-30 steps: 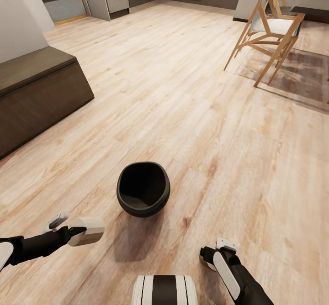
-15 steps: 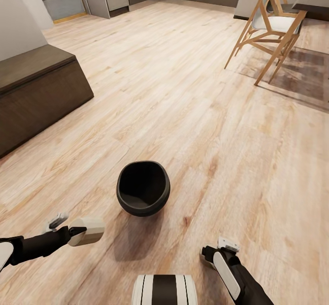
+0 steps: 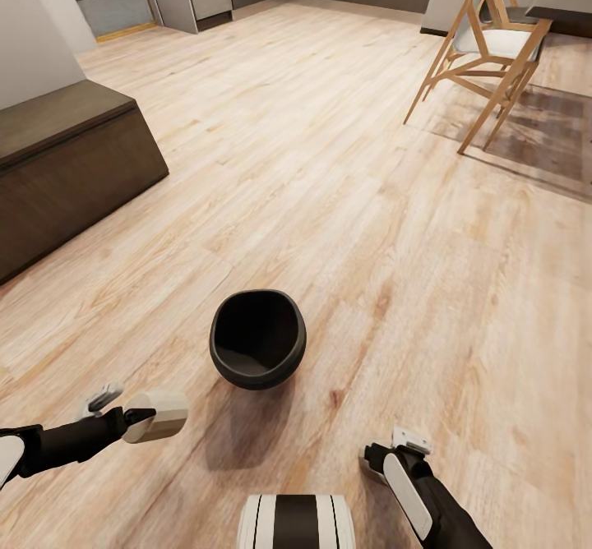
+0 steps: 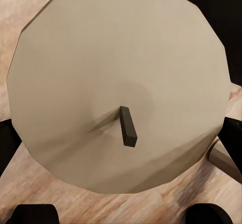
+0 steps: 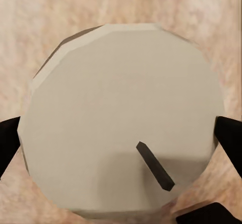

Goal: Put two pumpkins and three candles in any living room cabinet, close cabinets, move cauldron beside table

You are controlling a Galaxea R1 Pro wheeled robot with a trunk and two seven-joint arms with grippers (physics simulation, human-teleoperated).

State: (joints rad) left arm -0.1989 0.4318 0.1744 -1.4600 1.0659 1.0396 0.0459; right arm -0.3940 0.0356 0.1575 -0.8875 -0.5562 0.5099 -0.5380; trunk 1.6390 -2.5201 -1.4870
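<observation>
Left claw (image 3: 152, 416) clamps a candle (image 3: 160, 414); right claw (image 5: 121, 133) clamps another candle (image 5: 123, 121). Cauldron (image 3: 257, 339) on floor (image 3: 345, 204) ahead, between both claws, apart from them.

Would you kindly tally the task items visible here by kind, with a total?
Candles: 2, one in the left claw, one in the right claw.
Cauldron: 1, on the floor.
Cabinet: 1.
Total: 4.
</observation>
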